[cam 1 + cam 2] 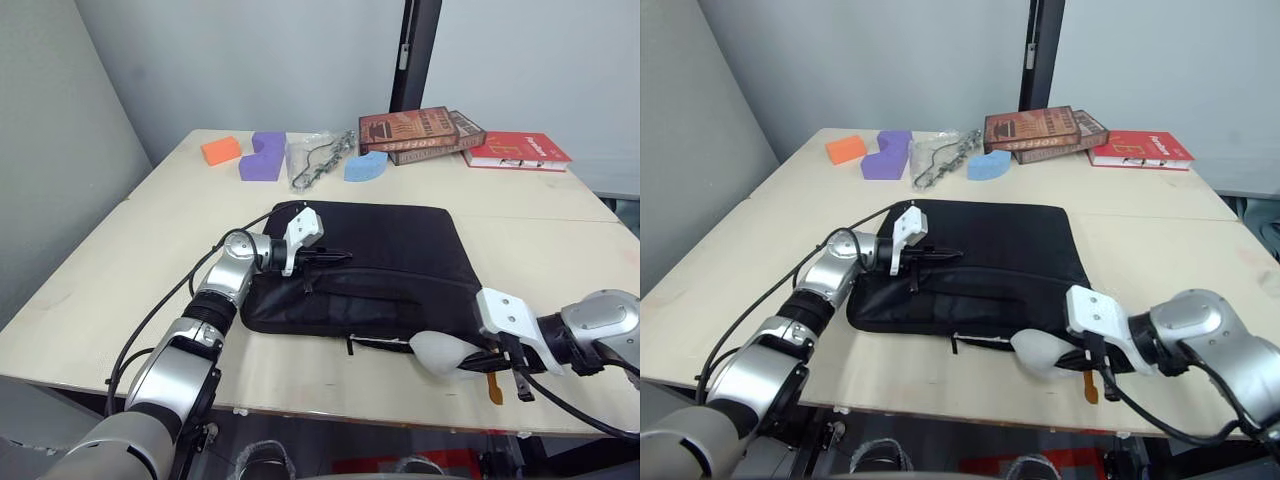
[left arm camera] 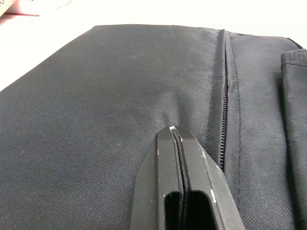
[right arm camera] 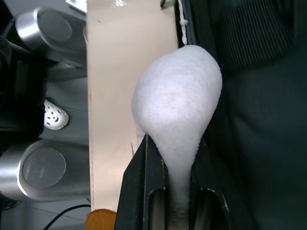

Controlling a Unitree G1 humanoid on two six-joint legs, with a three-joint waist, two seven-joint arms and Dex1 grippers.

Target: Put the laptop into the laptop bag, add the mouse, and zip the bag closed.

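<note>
The bag [image 1: 385, 265] is a flat black fabric rectangle lying flat on the surface, its near long edge close to the surface's front edge. A zipper line [image 2: 223, 115] runs along its top panel, beside a front pocket.

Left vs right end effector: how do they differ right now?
Left end effector is shut empty, resting on top of the laptop bag; right end effector is shut on a puffy white lump at the bag's near edge. Both have two black fingers.
</note>
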